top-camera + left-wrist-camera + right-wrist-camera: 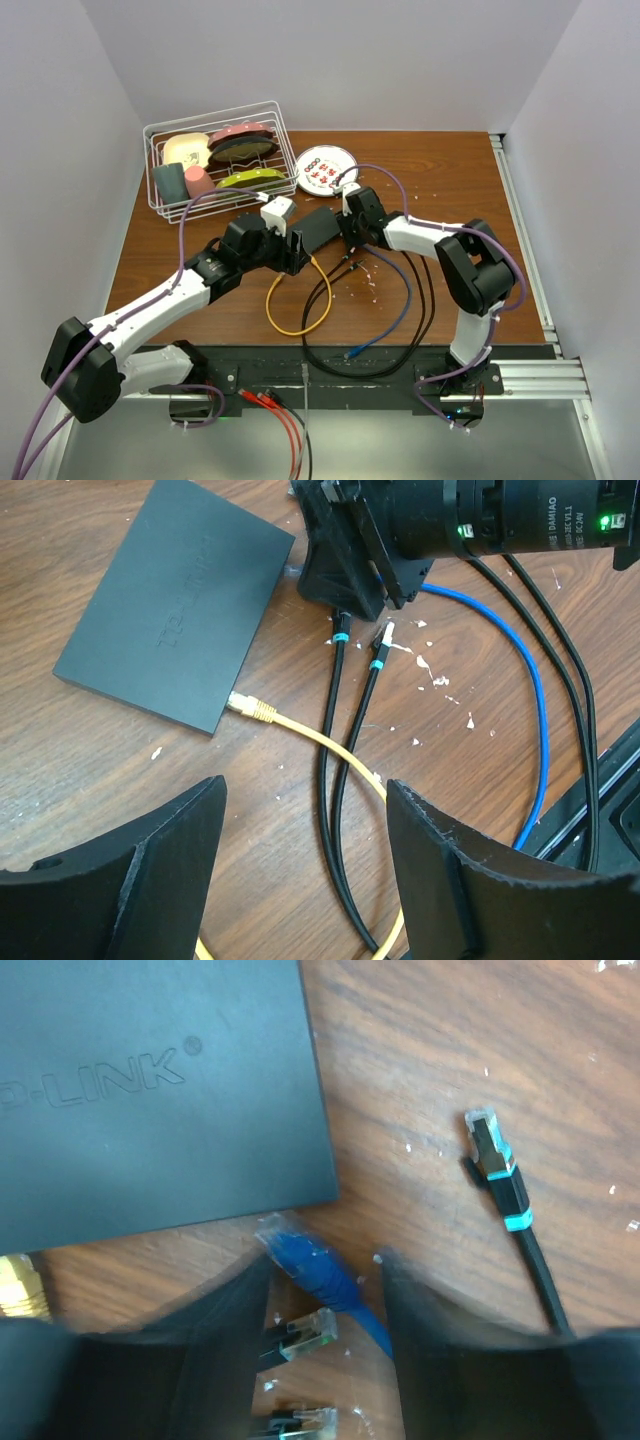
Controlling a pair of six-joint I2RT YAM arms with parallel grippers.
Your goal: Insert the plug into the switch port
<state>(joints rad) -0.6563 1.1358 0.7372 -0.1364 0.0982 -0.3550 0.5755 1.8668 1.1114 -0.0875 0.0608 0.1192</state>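
The flat black switch (180, 620) (150, 1080) (320, 228) lies on the wooden table; its ports do not show in any view. A yellow plug (251, 708) rests with its tip against the switch's narrow near edge; I cannot tell whether it is seated. My left gripper (305, 815) (294, 254) hangs open above the yellow cable and two black cables, holding nothing. My right gripper (325, 1265) (348, 232) straddles a blue plug (305, 1260) right beside the switch's edge. Its fingers are blurred, with a gap still showing beside the plug.
A black plug with teal bands (497, 1165) lies to the right. Two clear-tipped black plugs (305, 1335) lie under the right gripper. The blue cable (540, 710) and black cables (415, 300) loop toward the near edge. A white wire basket (160, 140) and a plate (325, 170) stand behind.
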